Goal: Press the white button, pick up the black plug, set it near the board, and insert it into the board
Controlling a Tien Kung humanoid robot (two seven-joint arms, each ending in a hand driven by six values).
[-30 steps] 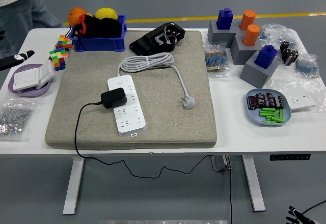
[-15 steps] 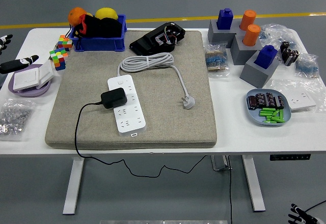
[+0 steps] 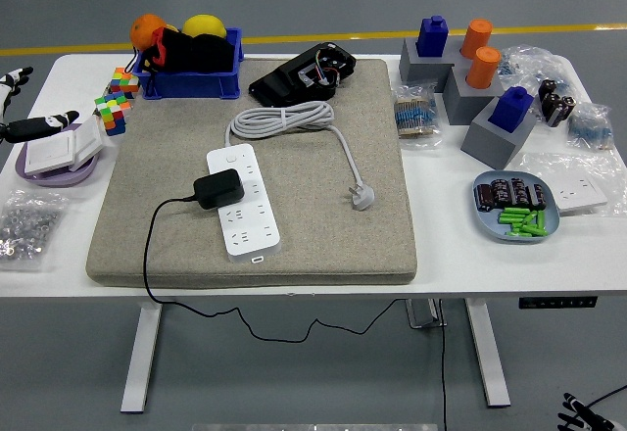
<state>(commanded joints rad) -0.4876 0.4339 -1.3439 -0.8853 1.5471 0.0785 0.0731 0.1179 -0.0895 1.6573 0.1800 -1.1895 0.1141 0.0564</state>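
A white power strip (image 3: 244,199) lies on the beige mat (image 3: 323,225), with its white button (image 3: 229,157) at the far end. The black plug (image 3: 218,188) sits on top of the strip's left side, and its black cable (image 3: 147,255) runs off the mat's front edge and under the table. The strip's own white cord (image 3: 284,118) is coiled behind it. My left hand (image 3: 34,103) comes in at the far left edge with spread fingers, holding nothing, far from the strip. Only the fingertips of my right hand (image 3: 578,413) show, in the bottom right corner below the table.
A purple dish with a white switch plate (image 3: 59,152) lies right by my left hand, with cube puzzles (image 3: 116,100) and a blue bin of fruit (image 3: 188,54) behind it. A bag of screws (image 3: 24,223) lies at front left. Grey blocks (image 3: 495,122) and a blue plate (image 3: 514,208) stand at right.
My left hand has come further into view at the left edge, fingers still spread. The person at the top left has left the picture. My right fingertips have barely moved.
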